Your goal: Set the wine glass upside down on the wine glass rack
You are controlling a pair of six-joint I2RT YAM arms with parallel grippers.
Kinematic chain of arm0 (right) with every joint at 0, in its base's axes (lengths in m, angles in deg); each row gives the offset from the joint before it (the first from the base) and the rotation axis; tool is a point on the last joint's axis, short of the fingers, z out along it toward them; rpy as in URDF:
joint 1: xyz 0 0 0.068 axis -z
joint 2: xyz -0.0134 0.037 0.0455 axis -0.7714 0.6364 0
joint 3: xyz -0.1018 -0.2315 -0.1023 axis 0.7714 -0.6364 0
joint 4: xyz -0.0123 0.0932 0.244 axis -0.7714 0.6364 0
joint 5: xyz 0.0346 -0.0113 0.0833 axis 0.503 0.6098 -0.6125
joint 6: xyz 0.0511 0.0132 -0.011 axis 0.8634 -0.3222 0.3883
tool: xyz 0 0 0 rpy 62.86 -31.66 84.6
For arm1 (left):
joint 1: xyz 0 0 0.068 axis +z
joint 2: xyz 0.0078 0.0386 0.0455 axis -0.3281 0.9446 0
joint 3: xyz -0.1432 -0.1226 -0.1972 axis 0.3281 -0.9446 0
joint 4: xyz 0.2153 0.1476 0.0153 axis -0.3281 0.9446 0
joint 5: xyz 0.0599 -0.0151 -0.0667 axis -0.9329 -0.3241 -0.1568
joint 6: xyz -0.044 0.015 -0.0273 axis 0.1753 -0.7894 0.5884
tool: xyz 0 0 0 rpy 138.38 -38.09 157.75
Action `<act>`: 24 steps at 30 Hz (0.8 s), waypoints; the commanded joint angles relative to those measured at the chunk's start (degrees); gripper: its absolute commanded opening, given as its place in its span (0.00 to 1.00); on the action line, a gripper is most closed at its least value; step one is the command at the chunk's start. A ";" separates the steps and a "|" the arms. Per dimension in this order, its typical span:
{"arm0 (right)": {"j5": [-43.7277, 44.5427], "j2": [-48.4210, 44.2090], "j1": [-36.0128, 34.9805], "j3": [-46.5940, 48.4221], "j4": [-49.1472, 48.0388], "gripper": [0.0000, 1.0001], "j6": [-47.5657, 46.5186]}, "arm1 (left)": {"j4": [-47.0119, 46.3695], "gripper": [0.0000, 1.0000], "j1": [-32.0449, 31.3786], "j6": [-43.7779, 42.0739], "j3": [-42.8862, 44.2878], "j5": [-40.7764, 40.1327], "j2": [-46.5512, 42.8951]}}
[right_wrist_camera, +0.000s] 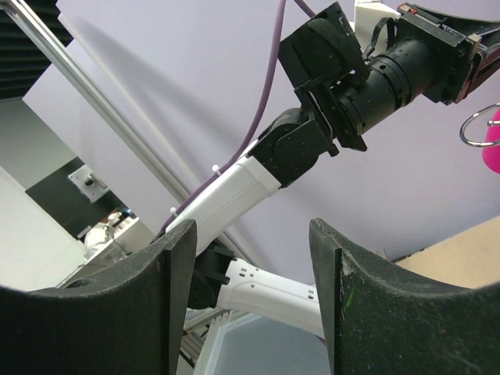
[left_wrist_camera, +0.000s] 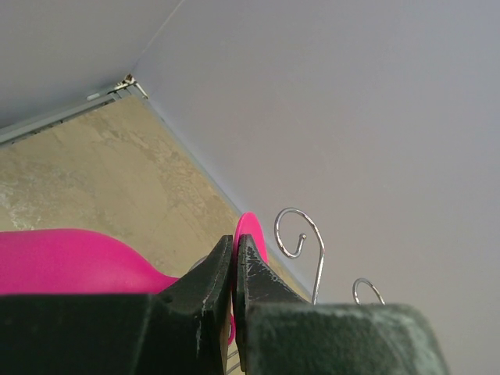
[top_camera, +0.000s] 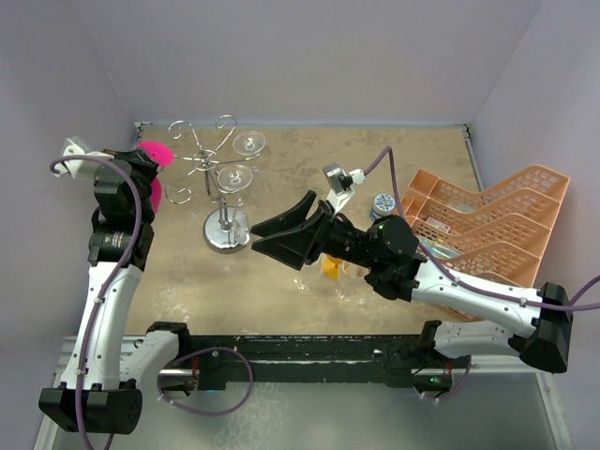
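Note:
The wine glass (top_camera: pixel 156 153) is bright pink and sits at the far left, level with the top of the wine glass rack (top_camera: pixel 221 187). My left gripper (top_camera: pixel 150 175) is shut on its stem. In the left wrist view the pink bowl (left_wrist_camera: pixel 62 262) lies left of the fingers, the round foot (left_wrist_camera: pixel 251 232) shows just past the gripper (left_wrist_camera: pixel 234 248), and a chrome scroll arm (left_wrist_camera: pixel 301 234) curls beside it. My right gripper (top_camera: pixel 255 236) stands open and empty high above the table, to the right of the rack. In its own view the right gripper (right_wrist_camera: pixel 254 238) looks at the left arm.
Two clear glasses (top_camera: pixel 248 142) (top_camera: pixel 234 176) hang upside down on the rack. More glasses (top_camera: pixel 305 281), one with orange in it (top_camera: pixel 330 267), stand under the right arm. A peach crate (top_camera: pixel 497 220) fills the right side. Walls close in on the left and at the back.

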 commanded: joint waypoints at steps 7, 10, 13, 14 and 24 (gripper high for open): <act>-0.22 0.26 -0.19 0.63 -2.81 0.61 1.01 | 0.67 0.00 0.43 -1.04 2.41 -2.21 -2.38; -0.22 0.44 -0.22 0.58 -2.89 0.61 1.07 | 1.43 0.00 0.45 -0.42 2.11 -2.35 -2.85; -0.05 0.66 -0.21 0.60 -2.89 0.61 1.06 | 2.50 0.00 0.44 0.42 1.37 -2.26 -3.52; -0.04 0.75 -0.20 0.73 -2.80 0.61 1.15 | 2.71 0.00 0.44 0.57 1.10 -2.08 -3.79; 6.67 1.48 -0.16 2.92 6.70 0.59 -1.42 | 7.54 0.08 0.44 1.77 -0.71 0.46 -5.80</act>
